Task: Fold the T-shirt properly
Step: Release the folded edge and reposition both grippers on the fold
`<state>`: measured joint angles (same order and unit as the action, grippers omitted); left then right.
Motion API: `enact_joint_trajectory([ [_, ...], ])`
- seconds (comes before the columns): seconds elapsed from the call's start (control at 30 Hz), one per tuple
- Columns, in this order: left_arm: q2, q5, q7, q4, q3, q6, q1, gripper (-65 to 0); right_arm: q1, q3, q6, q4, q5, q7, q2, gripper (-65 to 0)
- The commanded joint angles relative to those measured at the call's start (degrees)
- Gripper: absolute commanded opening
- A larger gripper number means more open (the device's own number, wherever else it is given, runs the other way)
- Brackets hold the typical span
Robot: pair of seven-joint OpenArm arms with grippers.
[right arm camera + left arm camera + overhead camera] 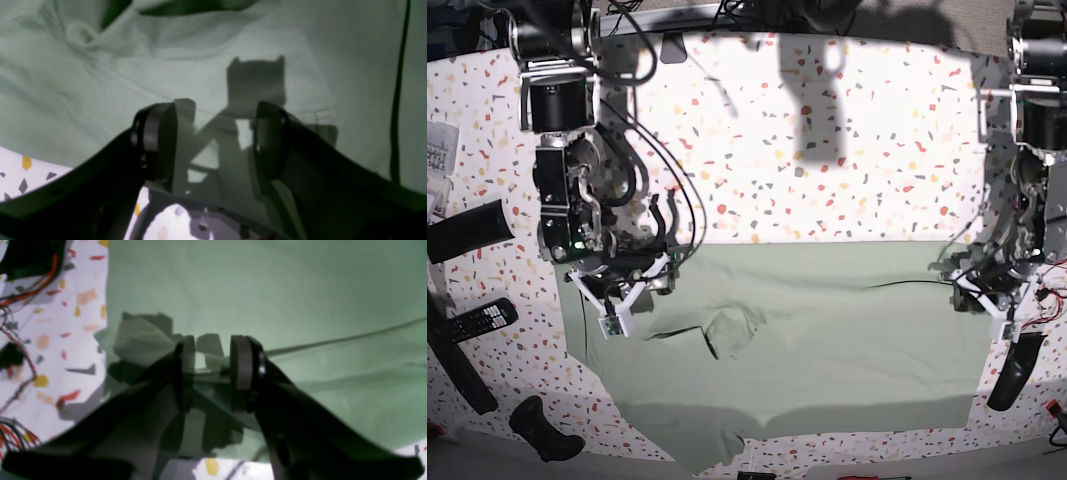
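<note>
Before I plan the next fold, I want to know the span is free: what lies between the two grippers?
In the base view, only the T-shirt spans from the right gripper to the left gripper, creased near its collar; nothing else rests there.

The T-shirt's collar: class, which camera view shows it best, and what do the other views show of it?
The right wrist view: the collar and its puckered cloth fill the top edge, close up. The base view shows only a small crumpled fold on the T-shirt. The left wrist view shows plain cloth, no collar.
</note>
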<state>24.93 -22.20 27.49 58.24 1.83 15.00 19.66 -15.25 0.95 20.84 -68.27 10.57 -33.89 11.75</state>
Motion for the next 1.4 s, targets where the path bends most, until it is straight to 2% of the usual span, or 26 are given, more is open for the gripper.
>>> enact_joint_trajectory([
  [0.0,1.0,-0.3,-1.0,1.9,-0.9,0.0,0.4,-49.6,-1.7,-0.2,0.4,-0.6,0.5,1.3,0.3,-28.6],
  [0.27,1.0,3.3,-6.3,15.6,-8.8,-0.5,-10.1,-49.6,-1.7,-0.2,0.4,-0.6,0.5,1.3,0.3,-28.6],
  [0.37,1.0,3.3,-4.1,15.0,-9.4,-2.6,-9.9,-49.6,-1.7,-0.2,0.4,-0.6,0.5,0.7,0.3,-28.6],
  [0.47,0.6,3.1,-1.7,13.9,-9.3,-2.6,-9.8,-49.6,-1.7,-0.2,0.4,-0.6,0.5,0.2,0.3,-28.6],
  [0.67,-1.1,2.6,-3.4,13.1,-9.3,-2.4,-9.6,-49.9,-1.8,-0.2,0.4,-0.6,0.5,0.3,0.3,-28.6],
  [0.73,-2.0,3.6,-5.1,13.0,-9.3,-2.4,-9.6,-53.7,-1.9,-0.2,0.4,-0.6,0.5,0.5,0.3,-28.6],
  [0.83,-3.2,8.9,-5.6,12.4,-9.3,-2.4,-9.1,-57.7,-2.6,-0.2,0.4,-0.6,0.5,0.4,0.3,-28.6],
  [0.93,-3.1,10.4,-4.2,11.3,-9.3,-2.4,-8.0,-57.7,-3.1,-0.2,0.4,-0.6,0.5,0.2,0.3,-28.6],
  [1.07,-3.0,10.1,1.5,10.5,-9.3,-2.4,-6.8,-57.7,-3.0,-0.2,0.4,-0.6,0.5,-1.2,0.3,-28.6],
  [1.37,-3.0,10.2,2.3,8.0,-9.3,-2.4,-6.8,-57.7,-2.8,-0.2,0.4,-0.6,0.5,-1.5,0.3,-28.6],
])
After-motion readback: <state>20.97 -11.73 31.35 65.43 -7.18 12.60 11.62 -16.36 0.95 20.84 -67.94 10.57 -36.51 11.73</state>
